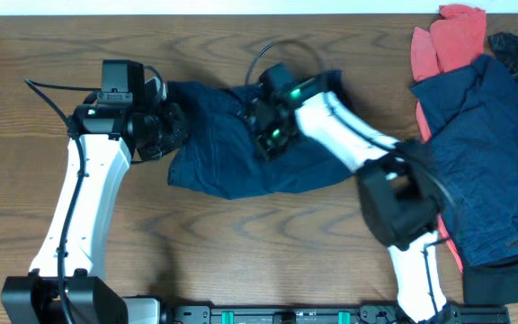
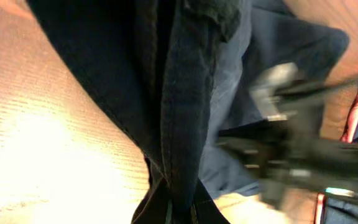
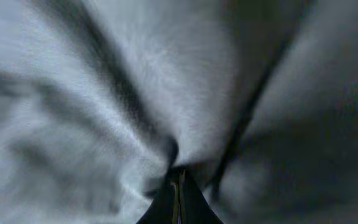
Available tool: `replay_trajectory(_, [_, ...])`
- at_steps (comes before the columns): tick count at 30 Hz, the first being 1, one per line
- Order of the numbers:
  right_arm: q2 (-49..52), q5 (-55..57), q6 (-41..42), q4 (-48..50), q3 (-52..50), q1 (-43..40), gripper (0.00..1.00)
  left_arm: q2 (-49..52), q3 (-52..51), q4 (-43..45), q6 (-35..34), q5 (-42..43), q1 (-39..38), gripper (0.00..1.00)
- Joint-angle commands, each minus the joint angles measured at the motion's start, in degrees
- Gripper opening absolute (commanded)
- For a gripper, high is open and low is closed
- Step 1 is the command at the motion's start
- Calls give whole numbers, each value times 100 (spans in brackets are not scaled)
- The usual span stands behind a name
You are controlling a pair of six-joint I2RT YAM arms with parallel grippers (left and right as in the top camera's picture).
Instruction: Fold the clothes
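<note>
Table [image 1: 241, 252]: left gripper [image 1: 176, 128], right gripper [image 1: 259, 115] pinch shorts [image 1: 214, 157].

Both arms are built of white, rounded link shells joined by black joint housings. On the left arm [image 1: 88, 193] a thin black cable [image 1: 66, 243] is run along the white shell, and a black box-shaped camera module [image 1: 121, 79] is mounted at the wrist. On the right arm [image 1: 344, 130] small green lights [image 1: 292, 93] are lit on the black wrist, and a bulky black joint housing [image 1: 401, 205] is set between two white shells. A black base rail [image 1: 286, 315] with green marks is seen at the near edge. In the wrist views the left jaws and right jaws are shown as dark, narrow, tapering tips.
</note>
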Motion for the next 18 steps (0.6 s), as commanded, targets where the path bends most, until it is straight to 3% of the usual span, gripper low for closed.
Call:
replay_trajectory(1, [396,-57,417,232,-28,317,1,-107,433,-68,61,87,24,6])
replay_trajectory(12, [750,-44,645,1300,-13,909,1,-109,754,-356,61,190,13,6])
replay_trajectory(18, [330,767,614,601,376,619,1,-109,754,-354,68,13,13,6])
